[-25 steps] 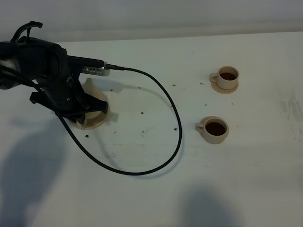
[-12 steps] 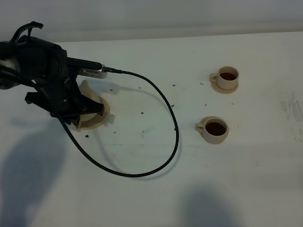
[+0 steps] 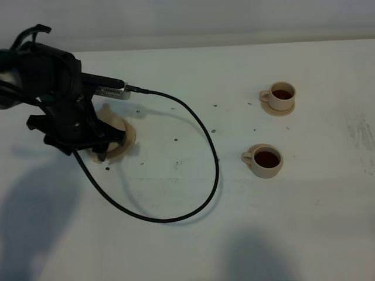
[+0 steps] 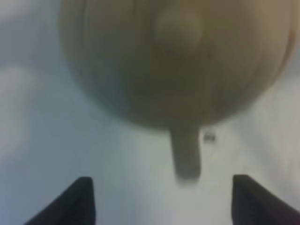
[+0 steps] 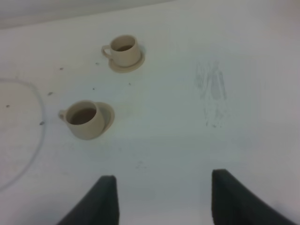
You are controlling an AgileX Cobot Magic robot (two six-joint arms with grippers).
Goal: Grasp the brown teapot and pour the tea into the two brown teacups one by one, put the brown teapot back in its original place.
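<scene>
Pale tan and matte, the round squat ceramic teapot (image 4: 173, 61) filled most of the left wrist view, its loop handle (image 4: 186, 154) pointing back toward the camera. In the high view only slivers of that pot (image 3: 114, 124) showed under the black left arm, which bent low over the left part of the white table (image 3: 187, 234). The teapot sat on a flat round tan saucer (image 3: 130, 139), whose rim peeked out beside the arm. The left gripper (image 4: 161, 199) stood with its two dark fingers (image 4: 77, 201) spread well apart, one on each side of the handle and touching neither it nor the pot body. A black cable (image 3: 199, 187) ran from the arm's wrist in a wide loop across the table, away from the teapot toward the cups.

Well to the right of the teapot stood the two small tan cylindrical teacups, both holding dark tea. The farther cup (image 3: 282, 95) rested on its own little tan saucer (image 3: 276, 109); the nearer cup (image 3: 267, 160) stood in front of it, its handle turned toward the teapot.

The right gripper (image 5: 161, 199) hung above bare table on the far side of the cups from the teapot, its dark fingers (image 5: 101, 201) parted and holding nothing.
</scene>
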